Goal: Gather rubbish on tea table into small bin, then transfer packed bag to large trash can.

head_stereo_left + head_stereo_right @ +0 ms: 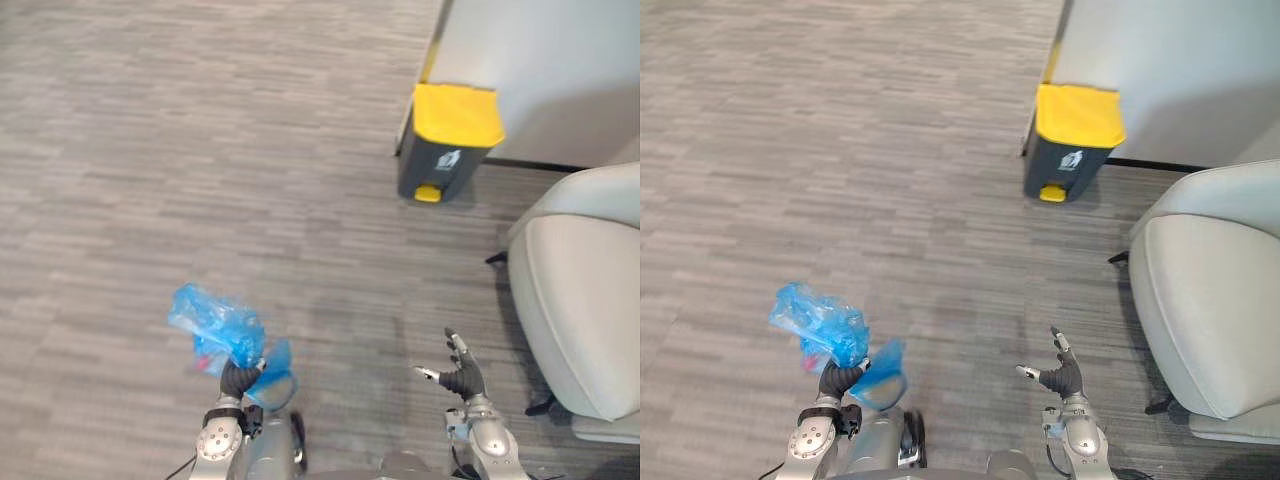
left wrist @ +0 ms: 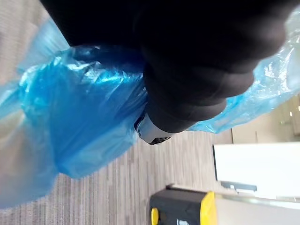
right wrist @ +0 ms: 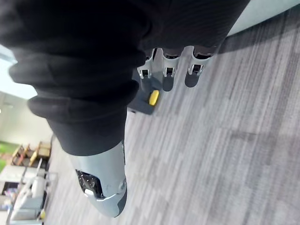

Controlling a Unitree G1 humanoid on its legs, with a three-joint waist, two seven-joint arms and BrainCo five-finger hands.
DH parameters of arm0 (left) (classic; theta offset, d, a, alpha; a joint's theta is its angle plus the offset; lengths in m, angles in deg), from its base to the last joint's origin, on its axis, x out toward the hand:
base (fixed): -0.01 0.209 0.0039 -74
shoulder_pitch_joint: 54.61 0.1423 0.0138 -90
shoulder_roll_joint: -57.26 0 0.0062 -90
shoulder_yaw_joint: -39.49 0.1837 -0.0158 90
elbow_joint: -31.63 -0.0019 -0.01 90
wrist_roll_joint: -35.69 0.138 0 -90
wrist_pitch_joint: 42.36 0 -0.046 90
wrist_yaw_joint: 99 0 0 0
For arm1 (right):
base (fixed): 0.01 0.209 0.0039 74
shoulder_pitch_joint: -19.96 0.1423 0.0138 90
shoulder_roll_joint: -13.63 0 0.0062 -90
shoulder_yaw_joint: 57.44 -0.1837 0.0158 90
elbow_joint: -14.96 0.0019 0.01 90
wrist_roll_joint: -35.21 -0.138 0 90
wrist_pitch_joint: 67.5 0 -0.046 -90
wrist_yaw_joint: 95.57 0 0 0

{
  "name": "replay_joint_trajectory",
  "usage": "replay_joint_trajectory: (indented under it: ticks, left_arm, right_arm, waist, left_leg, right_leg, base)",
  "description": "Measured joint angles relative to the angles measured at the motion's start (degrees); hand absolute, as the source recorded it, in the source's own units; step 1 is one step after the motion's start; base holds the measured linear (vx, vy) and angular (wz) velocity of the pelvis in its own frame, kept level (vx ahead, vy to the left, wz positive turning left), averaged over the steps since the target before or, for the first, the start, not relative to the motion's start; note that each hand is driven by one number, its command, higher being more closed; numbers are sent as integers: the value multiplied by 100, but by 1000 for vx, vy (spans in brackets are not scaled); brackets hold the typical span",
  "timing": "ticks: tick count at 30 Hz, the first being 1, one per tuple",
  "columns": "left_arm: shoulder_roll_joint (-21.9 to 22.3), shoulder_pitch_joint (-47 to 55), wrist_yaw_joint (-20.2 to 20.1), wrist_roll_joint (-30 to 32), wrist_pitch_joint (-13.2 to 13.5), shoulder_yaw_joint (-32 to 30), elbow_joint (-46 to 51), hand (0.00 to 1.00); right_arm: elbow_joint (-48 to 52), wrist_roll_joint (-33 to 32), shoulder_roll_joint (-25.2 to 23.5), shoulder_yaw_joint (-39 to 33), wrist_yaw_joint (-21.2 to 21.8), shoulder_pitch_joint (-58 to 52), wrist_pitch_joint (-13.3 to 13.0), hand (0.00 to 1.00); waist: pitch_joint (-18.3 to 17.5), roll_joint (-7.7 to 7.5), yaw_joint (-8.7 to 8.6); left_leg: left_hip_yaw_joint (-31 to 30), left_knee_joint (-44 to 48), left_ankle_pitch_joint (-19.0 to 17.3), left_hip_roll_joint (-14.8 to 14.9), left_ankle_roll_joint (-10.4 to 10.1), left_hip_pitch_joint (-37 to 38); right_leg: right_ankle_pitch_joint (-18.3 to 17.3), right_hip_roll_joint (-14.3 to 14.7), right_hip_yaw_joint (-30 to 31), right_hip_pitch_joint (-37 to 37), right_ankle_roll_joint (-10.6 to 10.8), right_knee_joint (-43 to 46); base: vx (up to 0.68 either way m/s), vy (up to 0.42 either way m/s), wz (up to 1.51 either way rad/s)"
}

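Transfer step — left hand (image 1: 238, 378) clamped on bag (image 1: 215, 325), right hand (image 1: 462, 375) spread & empty — next: carry to bin (image 1: 450, 140), upper right.

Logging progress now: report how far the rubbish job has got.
Done, it seems: the rubbish is bagged, and the blue bag is off the floor in the left hand. In hand: it is held over the carpet; the right hand is open and empty. Left: the can stands ahead by the wall, yellow lid shut; the bag is not yet in.
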Motion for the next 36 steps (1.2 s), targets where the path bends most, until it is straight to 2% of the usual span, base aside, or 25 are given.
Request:
replay_joint_trajectory:
  ticks: [3, 4, 5, 6, 7, 8, 10, 11, 12, 14, 15, 17, 19, 20, 21, 22, 24, 26, 27, 28, 30, 32, 34, 35, 36]
  left_arm:
    - [-170, -281, 59, -99, 16, -59, -147, 100]
    - [-214, -417, 59, -101, 15, -65, -402, 100]
    - [-264, -508, 57, -100, -2, -68, -650, 100]
    - [-232, -544, 56, -99, -8, -81, -773, 100]
    - [-133, -564, 55, -97, -50, -102, -852, 100]
    - [-59, -546, 48, -96, -72, -111, -850, 100]
    - [300, -470, 38, -96, -82, -150, -766, 100]
    - [390, -335, 29, -96, -65, -156, -692, 100]
    - [485, -213, 26, -96, -37, -153, -541, 100]
    - [494, -186, 23, -96, -37, -152, -504, 100]
    - [500, -189, 20, -97, -38, -154, -498, 100]
    - [512, -158, -8, -95, -54, -79, -502, 100]
    - [580, -69, -63, -95, -53, -40, -506, 100]
    - [538, -65, -61, -96, -63, -83, -543, 100]
    - [516, -62, -60, -97, -72, -98, -564, 100]
    - [469, -83, -62, -95, -67, -80, -518, 100]
    - [467, -111, -59, -97, -72, -92, -494, 100]
    - [457, -73, -56, -102, -89, -35, -426, 100]
    - [456, -74, -53, -104, -90, -23, -397, 100]
    - [357, -88, -45, -104, -89, 20, -361, 100]
    - [258, -89, 6, -106, -83, 16, -293, 100]
    - [122, -172, 60, -110, -80, 15, -202, 100]
    - [96, -228, 66, -111, -81, 10, -207, 100]
    - [79, -268, 63, -109, -77, -10, -232, 100]
    - [44, -315, 64, -108, -73, -58, -349, 100]
  right_arm:
    - [-345, 0, -38, -1, -6, 190, -22, 0]
    - [-763, 4, 6, -4, -9, 407, 2, 0]
    - [-1017, 16, 30, -7, -12, 516, 44, 0]
    - [-1075, 31, 81, -19, -19, 529, 47, 0]
    - [-1097, 49, 139, -32, -21, 545, 80, 0]
    - [-1020, 48, 154, -44, -10, 546, 84, 0]
    - [-791, 46, 230, -66, 27, 328, 105, 0]
    - [-691, 40, 233, -55, 21, 265, 110, 0]
    - [-497, 32, 209, -22, -12, 187, 107, 0]
    - [-272, -69, 195, -42, -101, 223, 45, 0]
    - [-228, -140, 150, -55, -114, 280, 41, 0]
    - [-239, -178, 100, -152, -124, 323, 50, 0]
    - [-305, -181, 138, -195, -129, 267, 54, 0]
    - [-545, -179, 58, -199, -133, 346, 72, 0]
    - [-678, -179, -7, -171, -130, 373, 105, 0]
    - [-705, -170, -39, -178, -128, 366, 127, 0]
    - [-703, -135, -71, -181, -126, 392, 170, 0]
    - [-696, -116, -149, -169, -127, 438, 169, 0]
    - [-698, -113, -185, -167, -126, 417, 169, 0]
    - [-688, -101, -207, -119, -123, 328, 170, 0]
    - [-652, -35, -212, -110, -124, 261, 167, 0]
    - [-647, 51, -223, -115, -125, 263, 167, 0]
    - [-648, 51, -223, -131, -125, 261, 170, 0]
    - [-673, 51, -204, -144, -129, 266, 170, 0]
    - [-764, 52, -171, -152, -130, 262, 176, 0]
  waist:
    - [1, -24, -158]
    - [-6, -39, -266]
    - [-10, -34, -361]
    - [-44, -5, -396]
    - [-24, 200, -353]
    - [40, 245, -316]
    - [194, 362, -306]
    - [198, 380, -265]
    - [170, 470, -196]
    - [137, 393, 31]
    - [141, 389, 105]
    - [158, 378, 202]
    - [118, 442, 265]
    - [77, 359, 330]
    - [-25, 180, 300]
    - [-112, 40, 226]
    - [-126, -55, 214]
    - [-85, -19, 148]
    - [-64, -21, 133]
    - [-45, -33, 113]
    - [-6, 26, 10]
    - [27, 58, -24]
    - [34, 17, -93]
    - [28, -18, -158]
    - [-5, -60, -207]
  left_leg:
    - [166, -594, -40, 43, -200, 535]
    - [152, -786, 34, 28, -334, 735]
    - [42, -884, 98, 26, -448, 945]
    - [-28, -838, 117, 86, -483, 1012]
    - [-130, -629, 308, 320, -785, 1003]
    - [-291, -266, 583, 348, -859, 959]
    - [-740, 1983, 1885, 646, -611, 362]
    - [-852, 2685, 1977, 803, -576, 121]
    - [-1031, 3794, 1616, 995, -496, -421]
    - [-941, 4041, 1047, 977, -410, -1305]
    - [-849, 3504, 852, 899, -329, -1708]
    - [-885, 2062, 796, 629, -236, -1976]
    - [-1123, 138, 1123, 273, -456, -1895]
    - [-1059, 248, 1416, 125, -144, -1774]
    - [-955, 232, 1285, 6, -136, -1744]
    - [-865, 486, 1006, -95, 40, -1828]
    - [-601, 867, 679, -121, 180, -1763]
    - [-404, 667, 302, -219, 274, -1098]
    - [-381, 558, 239, -250, 268, -873]
    - [-340, 303, 231, -323, 277, -343]
    - [-330, -14, 209, -348, 306, 107]
    - [-353, -382, 81, -343, 170, 562]
    - [-437, -397, -17, -331, 89, 711]
    - [-583, -378, -159, -316, -19, 860]
    - [-744, -375, -243, -312, -160, 1045]
  right_leg:
    - [258, -5, -922, -752, -334, -1807]
    - [764, 137, -1158, -778, -449, -2961]
    - [1758, 306, -1055, -726, -904, -3440]
    - [1830, 382, -1014, -655, -1143, -3393]
    - [1730, 491, -1100, -613, -1207, -3253]
    - [1539, 479, -1144, -488, -1244, -3091]
    - [1202, 506, -1239, 361, -1406, -3029]
    - [1144, 589, -1239, 735, -1432, -3267]
    - [1074, 772, -1184, 1356, -1474, -3724]
    - [891, 790, -955, 1987, -1378, -4318]
    - [774, 775, -798, 2211, -1241, -4572]
    - [618, 676, -497, 2447, -1050, -4698]
    - [227, 546, -162, 2676, -761, -4651]
    - [59, 418, 57, 2775, -670, -4584]
    - [48, 272, 153, 2767, -674, -4602]
    - [134, 112, 301, 2741, -546, -4576]
    - [205, -67, 455, 2725, -417, -4206]
    - [769, -188, 574, 1925, 336, -2100]
    - [757, -188, 567, 1672, 381, -1432]
    - [655, -155, 509, 1166, 222, -406]
    - [535, -90, 185, 700, 61, -116]
    - [375, -6, -297, -103, -116, -585]
    - [393, 50, -446, -311, -144, -1308]
    - [543, 190, -417, -393, -293, -2142]
    - [1362, 307, -339, -311, -580, -2683]
  base:
    - [445, -37, -21]
    - [526, -106, 19]
    - [571, -123, 23]
    - [640, -121, -3]
    - [665, -154, -15]
    - [762, -198, -2]
    - [520, -180, 14]
    - [531, -64, -26]
    - [529, -21, -50]
    - [598, 9, -89]
    - [579, 56, -84]
    - [484, 156, -84]
    - [502, 305, -92]
    - [542, 343, -65]
    - [594, 313, -44]
    - [580, 259, -26]
    - [548, 276, -37]
    - [510, 259, -44]
    - [566, 192, -23]
    - [448, 92, 0]
    - [424, 39, 10]
    - [413, -1, 8]
    - [433, -104, 28]
    - [572, -173, 57]
    - [639, -194, 61]
